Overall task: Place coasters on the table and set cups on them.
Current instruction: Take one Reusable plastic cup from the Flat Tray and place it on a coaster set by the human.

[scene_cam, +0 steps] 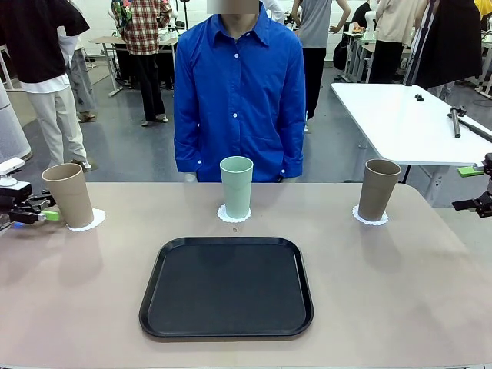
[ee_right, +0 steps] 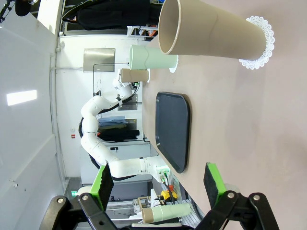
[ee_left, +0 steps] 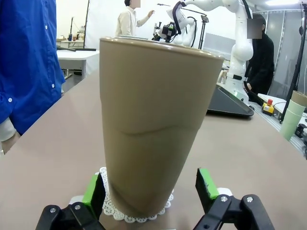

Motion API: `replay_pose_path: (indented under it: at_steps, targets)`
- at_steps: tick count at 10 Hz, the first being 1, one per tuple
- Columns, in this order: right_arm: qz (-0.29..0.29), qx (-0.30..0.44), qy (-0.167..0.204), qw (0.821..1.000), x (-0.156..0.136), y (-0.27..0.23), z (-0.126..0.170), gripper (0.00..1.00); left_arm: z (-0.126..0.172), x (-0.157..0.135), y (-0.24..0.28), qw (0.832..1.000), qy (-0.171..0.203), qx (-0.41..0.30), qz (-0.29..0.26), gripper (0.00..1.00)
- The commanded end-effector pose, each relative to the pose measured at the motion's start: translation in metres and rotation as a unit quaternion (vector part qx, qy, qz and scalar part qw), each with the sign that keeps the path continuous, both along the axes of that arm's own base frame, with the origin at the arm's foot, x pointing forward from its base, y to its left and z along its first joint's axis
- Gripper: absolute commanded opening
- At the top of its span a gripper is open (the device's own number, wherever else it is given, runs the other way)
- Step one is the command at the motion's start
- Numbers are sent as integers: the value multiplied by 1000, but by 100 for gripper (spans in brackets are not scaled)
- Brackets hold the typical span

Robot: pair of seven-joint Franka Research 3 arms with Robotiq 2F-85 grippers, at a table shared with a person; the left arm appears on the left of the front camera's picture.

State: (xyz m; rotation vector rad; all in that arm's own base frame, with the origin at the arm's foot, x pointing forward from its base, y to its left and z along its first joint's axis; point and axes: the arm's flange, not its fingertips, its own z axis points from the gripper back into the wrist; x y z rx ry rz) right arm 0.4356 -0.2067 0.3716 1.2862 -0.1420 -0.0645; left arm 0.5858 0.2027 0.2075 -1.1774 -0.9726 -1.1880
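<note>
Three cups stand upright on the beige table, each on a white lacy coaster. The left tan cup rests on its coaster. My left gripper is open around that cup's base. In the left wrist view the cup rises between the green pads on its coaster. The mint cup stands at the far middle. The right tan cup sits on its coaster. My right gripper hangs open at the table's right edge, well apart from this cup.
A black tray lies on the near middle of the table. A person in a blue shirt stands behind the mint cup at the far edge. A white table stands at the back right. Spare stacked cups sit beside the table.
</note>
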Motion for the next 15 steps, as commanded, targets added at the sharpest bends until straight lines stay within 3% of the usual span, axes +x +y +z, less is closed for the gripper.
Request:
replay_pose_path:
  at_steps: [1, 3, 6, 8, 11, 13, 15]
  targets:
    - [1, 1, 0, 1000, -1, 0, 1, 100, 9, -1, 15, 999, 0, 34, 0, 100]
    - [1, 1, 0, 1000, -1, 0, 1, 100, 31, -5, 33, 996, 6, 80, 25, 100]
    - [1, 1, 0, 1000, -1, 0, 1, 100, 91, -19, 36, 979, 65, 175, 83, 100]
    - [1, 1, 0, 1000, -1, 0, 1, 100, 136, -28, 30, 958, 72, 257, 107, 100]
    - [1, 1, 0, 1000, -1, 0, 1, 100, 208, -41, 4, 913, 128, 362, 137, 100]
    - [1, 1, 0, 1000, -1, 0, 1, 100, 256, -57, -22, 894, 162, 401, 113, 100]
    - [1, 1, 0, 1000, -1, 0, 1, 100, 285, -78, -50, 866, 164, 463, 97, 100]
